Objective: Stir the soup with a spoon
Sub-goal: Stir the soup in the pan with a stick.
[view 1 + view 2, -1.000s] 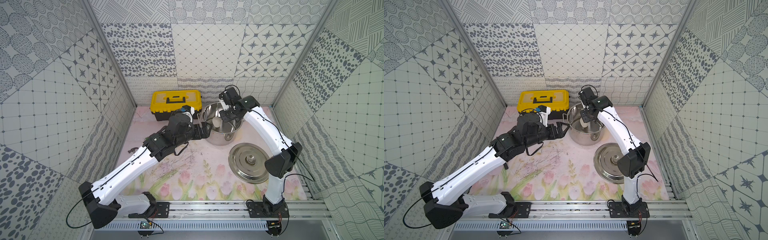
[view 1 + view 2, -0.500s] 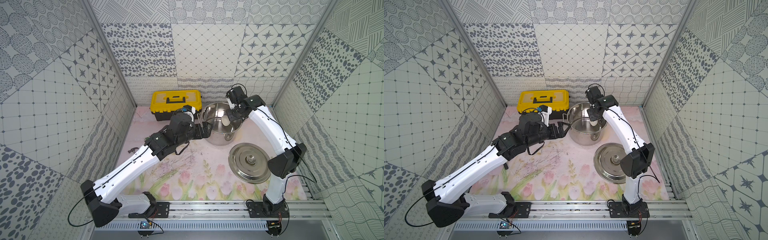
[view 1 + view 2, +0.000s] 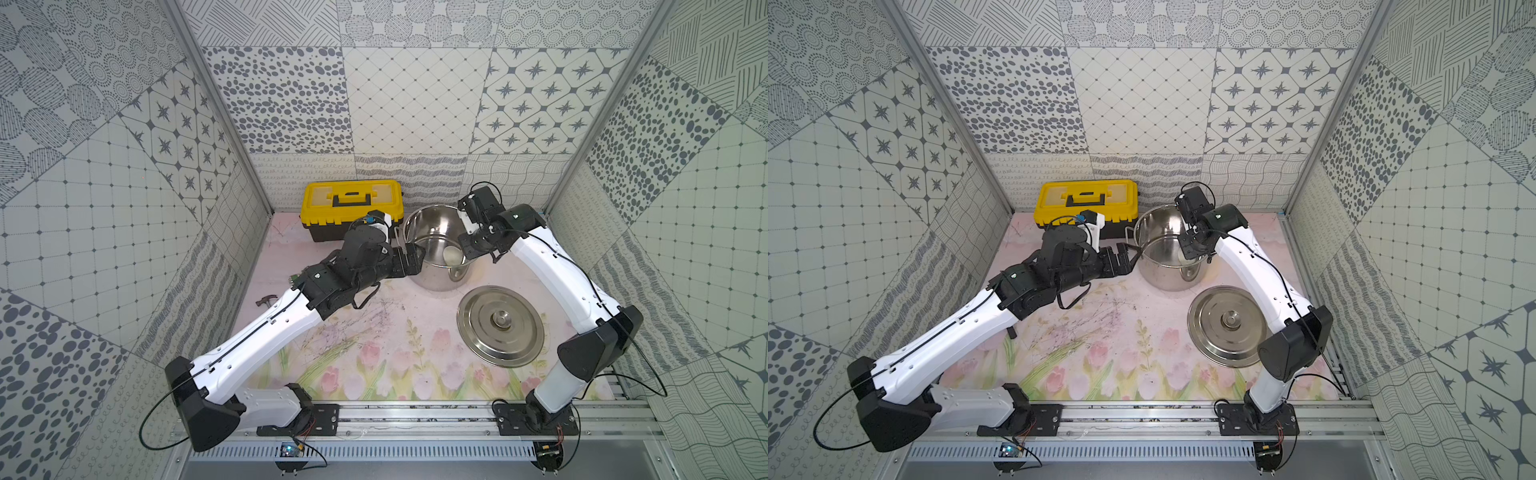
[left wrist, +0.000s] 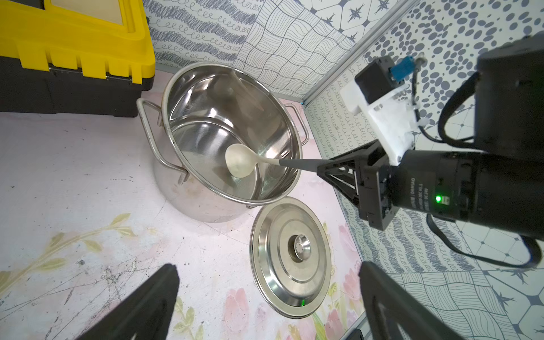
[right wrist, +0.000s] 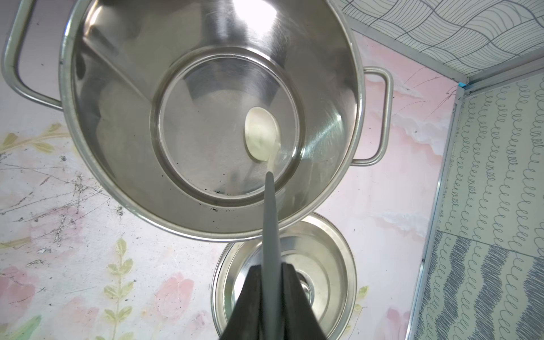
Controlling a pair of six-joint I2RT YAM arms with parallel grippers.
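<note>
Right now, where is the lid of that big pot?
In both top views the lid lies flat, knob up, on the flowered mat, just in front of the pot, beside the right arm.

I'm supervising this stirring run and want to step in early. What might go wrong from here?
1. The right gripper pinches the spoon only by its slim grey handle; if the cream bowl drags against the wall of the pot, the spoon may twist or slip.
2. The left gripper is open beside the pot, holding nothing, so a sideways push might slide the pot toward the lid lying close by.
</note>
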